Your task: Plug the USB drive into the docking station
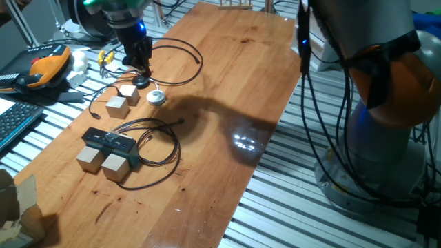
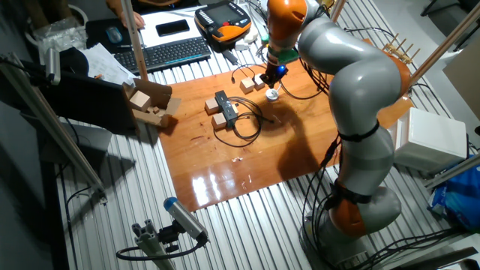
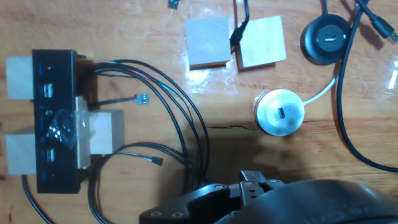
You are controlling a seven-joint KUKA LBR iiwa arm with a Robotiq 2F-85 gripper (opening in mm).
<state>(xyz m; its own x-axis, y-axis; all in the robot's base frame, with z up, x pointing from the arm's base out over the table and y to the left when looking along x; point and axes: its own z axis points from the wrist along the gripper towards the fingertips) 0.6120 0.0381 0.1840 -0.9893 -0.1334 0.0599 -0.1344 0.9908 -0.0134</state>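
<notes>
USB drive (image 3: 173, 3): tiny, on desk (image 1: 227, 83) just past wooden cubes (image 3: 208, 42) | claw (image 1: 142, 69): over puck (image 1: 141, 81), closed | docking station (image 1: 109, 142): beyond cubes, ports facing up

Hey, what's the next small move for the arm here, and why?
Probably shift the gripper sideways until it is over the USB drive, which seems to be the small dark stick between the two wooden cubes. Right now the gripper hangs by the black puck instead.
</notes>
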